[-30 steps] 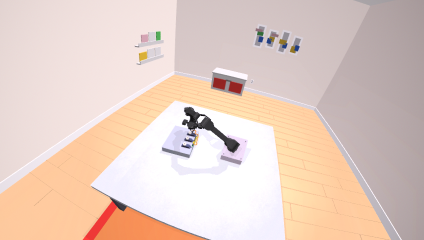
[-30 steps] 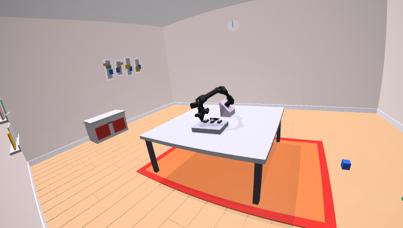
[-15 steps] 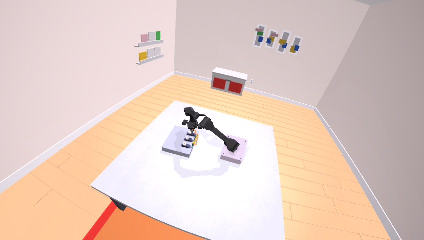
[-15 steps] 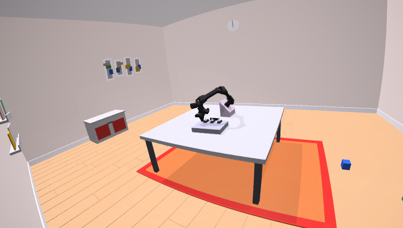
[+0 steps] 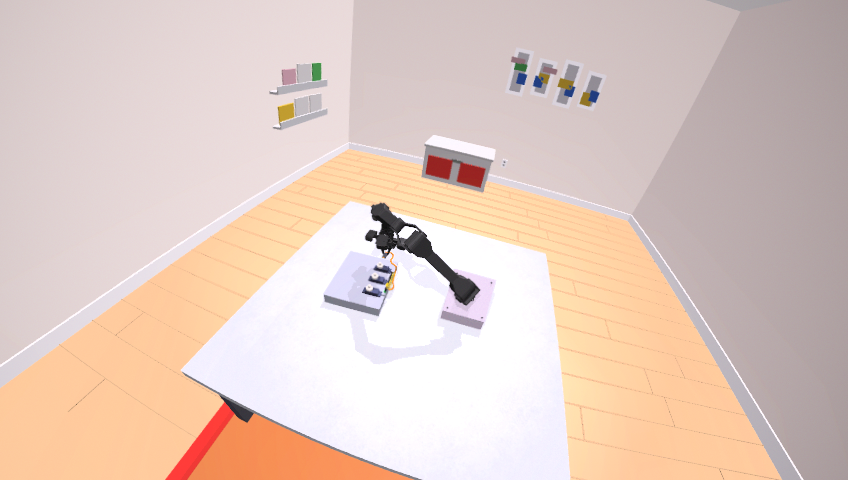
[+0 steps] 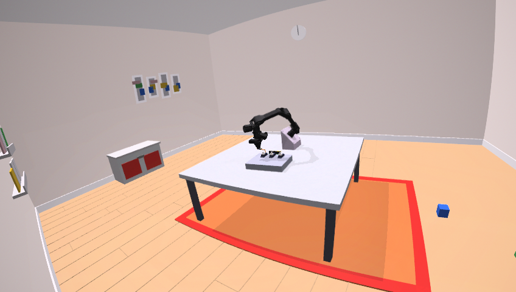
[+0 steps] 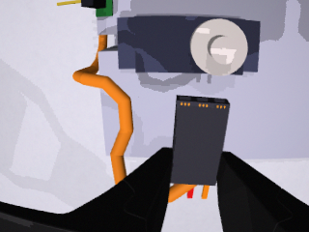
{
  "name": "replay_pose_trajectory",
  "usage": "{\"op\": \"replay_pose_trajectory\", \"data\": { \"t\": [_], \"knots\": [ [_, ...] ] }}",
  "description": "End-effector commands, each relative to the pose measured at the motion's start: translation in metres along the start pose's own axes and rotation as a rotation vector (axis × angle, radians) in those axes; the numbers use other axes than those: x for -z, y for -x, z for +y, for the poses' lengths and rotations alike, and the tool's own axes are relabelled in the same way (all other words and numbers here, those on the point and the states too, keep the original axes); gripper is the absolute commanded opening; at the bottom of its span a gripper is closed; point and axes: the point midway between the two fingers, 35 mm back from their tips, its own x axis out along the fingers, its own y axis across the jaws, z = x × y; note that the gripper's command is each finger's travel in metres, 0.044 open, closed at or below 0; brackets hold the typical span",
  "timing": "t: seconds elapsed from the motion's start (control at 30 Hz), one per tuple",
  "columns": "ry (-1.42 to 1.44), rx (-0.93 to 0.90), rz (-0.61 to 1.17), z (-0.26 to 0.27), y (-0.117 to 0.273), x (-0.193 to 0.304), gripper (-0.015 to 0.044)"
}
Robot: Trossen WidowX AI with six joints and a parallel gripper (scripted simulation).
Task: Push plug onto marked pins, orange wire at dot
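Observation:
My gripper (image 5: 385, 255) (image 6: 260, 148) (image 7: 195, 159) is shut on the dark flat plug (image 7: 200, 130), one finger on each side. The plug's three-hole end points up the wrist view towards the servo motor (image 7: 159, 48) (image 5: 382, 267), which has a white round horn. The plug appears raised over the edge of the pale holder (image 7: 145, 137) (image 5: 348, 285) (image 6: 264, 165). The orange lead (image 7: 126, 113) (image 5: 394, 262) loops left of the plug; short red and orange wire ends show behind it. The marked pins and dot cannot be made out.
Two more servos (image 5: 376, 278) (image 5: 371, 290) sit along the holder. A small green part (image 7: 104, 7) and a black part show at the wrist view's top left. The arm's pink base block (image 5: 461, 316) (image 6: 288, 143) stands apart on the white table (image 5: 464, 386) (image 6: 307, 184).

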Motion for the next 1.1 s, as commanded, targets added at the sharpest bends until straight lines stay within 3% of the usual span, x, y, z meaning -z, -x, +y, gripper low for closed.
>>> {"op": "replay_pose_trajectory", "data": {
  "t": [0.0, 1.07],
  "knots": [
    [-0.068, 0.001, 0.008, 0.004, 0.005, -0.009, 0.0],
    [-0.989, -0.002, 0.005, 0.082, 0.011, -0.099, 0.0]
  ]
}}
